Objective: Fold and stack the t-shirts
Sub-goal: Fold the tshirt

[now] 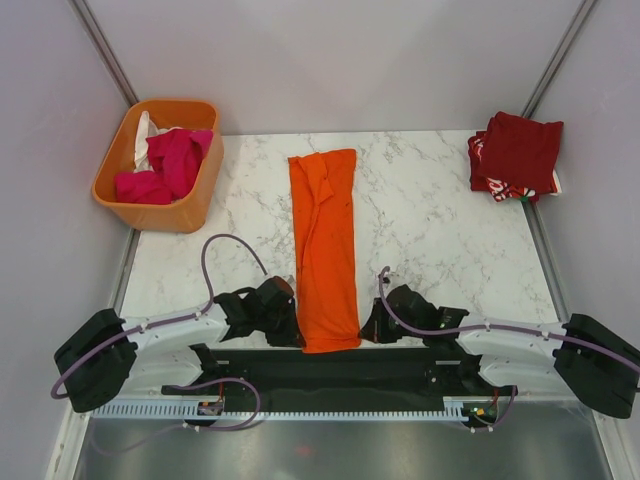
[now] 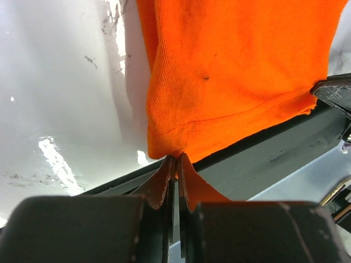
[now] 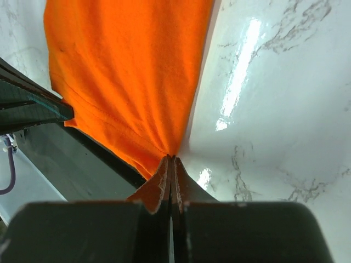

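Note:
An orange t-shirt [image 1: 326, 245], folded into a long narrow strip, lies down the middle of the marble table with its near end at the table's front edge. My left gripper [image 1: 293, 322] pinches the strip's near left corner [image 2: 164, 148], jaws shut on the cloth. On the other side my right gripper [image 1: 366, 325] is shut on the near right corner [image 3: 167, 148]. A stack of dark red and red-and-white patterned t-shirts [image 1: 517, 156] sits at the far right. Magenta [image 1: 172, 160] and white t-shirts lie crumpled in the basket.
An orange plastic basket [image 1: 160, 210] stands at the far left corner of the table. A black rail [image 1: 340, 365] runs along the table's near edge between the arm bases. Grey walls enclose the table on three sides.

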You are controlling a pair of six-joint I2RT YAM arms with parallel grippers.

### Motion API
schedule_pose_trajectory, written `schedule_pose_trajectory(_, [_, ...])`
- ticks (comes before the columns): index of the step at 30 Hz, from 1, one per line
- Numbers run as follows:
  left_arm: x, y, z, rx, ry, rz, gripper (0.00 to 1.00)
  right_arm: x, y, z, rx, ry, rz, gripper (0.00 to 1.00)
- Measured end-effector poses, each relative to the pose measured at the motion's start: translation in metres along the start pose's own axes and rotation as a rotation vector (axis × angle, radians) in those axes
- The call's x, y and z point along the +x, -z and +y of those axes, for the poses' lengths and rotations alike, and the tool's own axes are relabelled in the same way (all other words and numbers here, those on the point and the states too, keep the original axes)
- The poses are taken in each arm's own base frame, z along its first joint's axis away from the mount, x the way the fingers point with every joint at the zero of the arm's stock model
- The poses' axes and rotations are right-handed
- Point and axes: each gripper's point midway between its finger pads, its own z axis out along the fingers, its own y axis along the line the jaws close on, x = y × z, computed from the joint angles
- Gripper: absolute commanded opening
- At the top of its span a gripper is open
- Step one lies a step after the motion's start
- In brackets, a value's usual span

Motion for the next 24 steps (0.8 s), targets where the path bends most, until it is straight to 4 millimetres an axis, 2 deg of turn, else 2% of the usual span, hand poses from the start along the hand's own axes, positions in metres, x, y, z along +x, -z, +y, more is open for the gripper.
schedule_pose_trajectory(7, [-0.004,0.014,-0.014,0.050,-0.013,-0.022,0.02,-0.006,0.013,0.007,-0.005,-0.019,-0.017,0.00])
schedule_pose_trajectory(10, [-0.015,0.028,-0.030,0.061,-0.038,-0.044,0.02,-0.024,0.020,0.021,0.012,-0.017,-0.048,0.00])
schedule_pose_trajectory(15, [-0.054,0.064,-0.088,0.125,-0.113,-0.133,0.02,-0.076,0.033,0.059,0.008,0.001,-0.150,0.00])
schedule_pose_trajectory(17, [-0.071,0.073,-0.104,0.141,-0.138,-0.169,0.02,-0.101,0.035,0.064,0.038,0.002,-0.187,0.00])
schedule_pose_trajectory(20, [-0.097,0.080,-0.109,0.125,-0.150,-0.207,0.02,-0.139,0.036,0.059,0.095,-0.008,-0.238,0.00])
schedule_pose_trajectory(24, [-0.139,0.085,-0.101,0.073,-0.134,-0.246,0.02,-0.184,0.035,0.045,0.175,-0.012,-0.277,0.00])
